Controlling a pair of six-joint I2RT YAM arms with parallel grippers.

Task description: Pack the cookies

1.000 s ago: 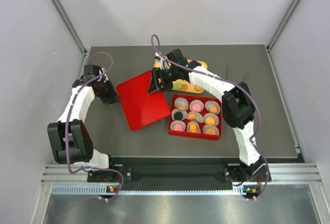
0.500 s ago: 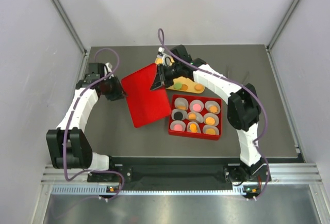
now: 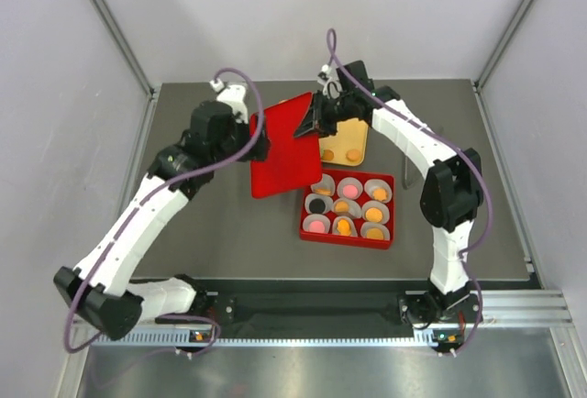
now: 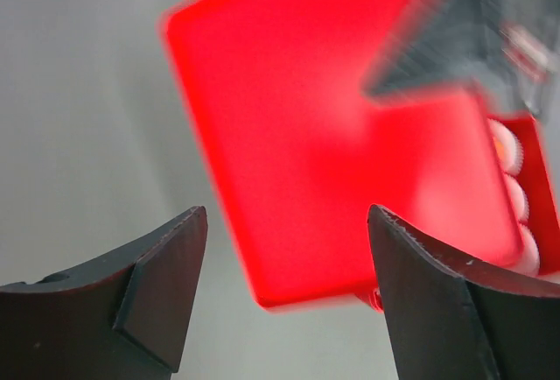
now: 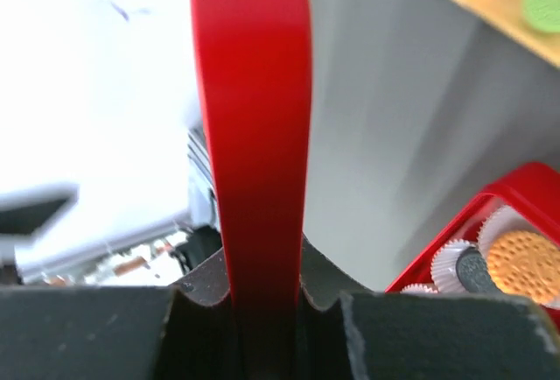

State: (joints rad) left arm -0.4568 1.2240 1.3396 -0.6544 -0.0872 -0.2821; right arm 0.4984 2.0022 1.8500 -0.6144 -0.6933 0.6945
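Note:
Cookies (image 3: 344, 205) lie in white paper cups inside a red box (image 3: 307, 231) right of centre; an orange one (image 5: 523, 266) shows in the right wrist view. More cookies (image 3: 341, 154) sit on a yellow tray (image 3: 359, 138) behind the box. A red lid (image 3: 284, 146) hangs tilted above the table, left of the tray. My right gripper (image 3: 312, 125) is shut on its far right edge (image 5: 262, 301). My left gripper (image 3: 257, 148) stands open at the lid's left side, the lid (image 4: 332, 126) just ahead of its fingers (image 4: 284, 297).
White walls close in the grey table (image 3: 220, 224) on the left, back and right. The right arm's purple cable (image 3: 332, 49) loops above the lid. The yellow tray's corner with a green cookie (image 5: 542, 3) shows in the right wrist view.
The left gripper has opened and let go of the lid. The right gripper has shut on the lid and carried it back and to the right, tilted. The left arm followed.

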